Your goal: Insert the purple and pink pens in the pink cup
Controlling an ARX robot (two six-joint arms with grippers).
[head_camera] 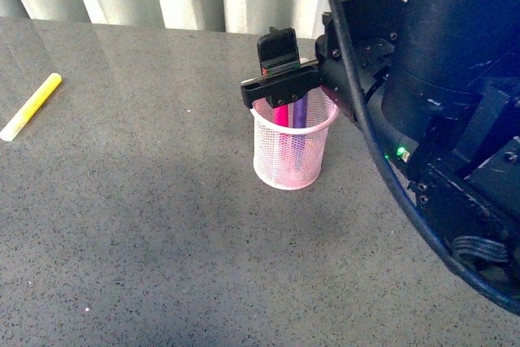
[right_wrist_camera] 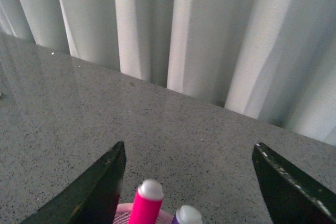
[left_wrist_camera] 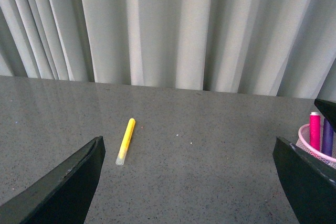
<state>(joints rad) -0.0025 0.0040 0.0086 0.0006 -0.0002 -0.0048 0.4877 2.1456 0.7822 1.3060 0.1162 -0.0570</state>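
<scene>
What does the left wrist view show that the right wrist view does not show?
Only the left wrist view shows the yellow marker lying on the table. Only the right wrist view shows the pale ends of the pink pen and purple pen from close above, between wide-open jaws. Both show the two pens, the grey table and the curtain.

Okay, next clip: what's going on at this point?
Both pens already stand in the pink cup: the pink pen and the purple pen lean side by side inside it. The right claw hangs just above their tops, open and holding nothing. The left claw is also open and empty, away from the cup. A yellow marker lies untouched on the grey table, far to the left.
</scene>
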